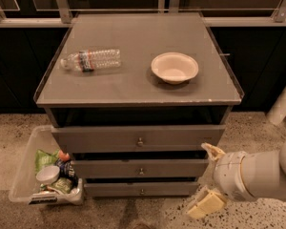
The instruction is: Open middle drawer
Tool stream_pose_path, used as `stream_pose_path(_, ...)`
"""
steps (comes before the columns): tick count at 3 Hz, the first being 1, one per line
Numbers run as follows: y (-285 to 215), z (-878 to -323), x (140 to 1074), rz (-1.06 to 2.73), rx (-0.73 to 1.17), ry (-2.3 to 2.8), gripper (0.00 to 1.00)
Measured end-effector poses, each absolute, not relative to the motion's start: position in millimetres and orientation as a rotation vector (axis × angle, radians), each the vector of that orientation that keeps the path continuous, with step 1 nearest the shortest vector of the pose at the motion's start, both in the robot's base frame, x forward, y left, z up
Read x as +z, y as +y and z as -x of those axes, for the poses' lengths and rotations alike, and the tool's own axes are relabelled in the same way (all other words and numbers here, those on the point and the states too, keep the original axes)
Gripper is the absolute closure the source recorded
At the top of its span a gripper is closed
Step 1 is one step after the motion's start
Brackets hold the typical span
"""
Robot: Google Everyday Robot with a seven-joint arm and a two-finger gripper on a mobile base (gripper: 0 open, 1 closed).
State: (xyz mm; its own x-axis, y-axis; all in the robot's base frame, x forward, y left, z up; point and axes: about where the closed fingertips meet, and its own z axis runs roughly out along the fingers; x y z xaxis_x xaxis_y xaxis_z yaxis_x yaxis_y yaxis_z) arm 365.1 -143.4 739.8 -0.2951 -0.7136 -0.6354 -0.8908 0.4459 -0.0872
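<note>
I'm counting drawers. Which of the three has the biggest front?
The top drawer, just under the tabletop: its grey front is taller and wider than the middle drawer and bottom drawer. The gripper hangs open just right of those two.

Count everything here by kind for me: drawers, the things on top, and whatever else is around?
Drawers: 3 (the middle drawer is shut)
Plastic water bottle: 1
White bowl: 1
Clear bin of trash on the floor: 1
Gripper, jaws open, by the middle drawer's right end: 1
Total: 7
</note>
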Motion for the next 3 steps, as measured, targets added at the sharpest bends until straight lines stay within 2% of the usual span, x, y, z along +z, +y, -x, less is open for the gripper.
stream_pose_path(2, -172, -418, 616, 1.143, 0.466, 2.060, 0.00)
stream_pose_path(3, -165, -408, 624, 1.156, 0.454, 2.040, 0.00)
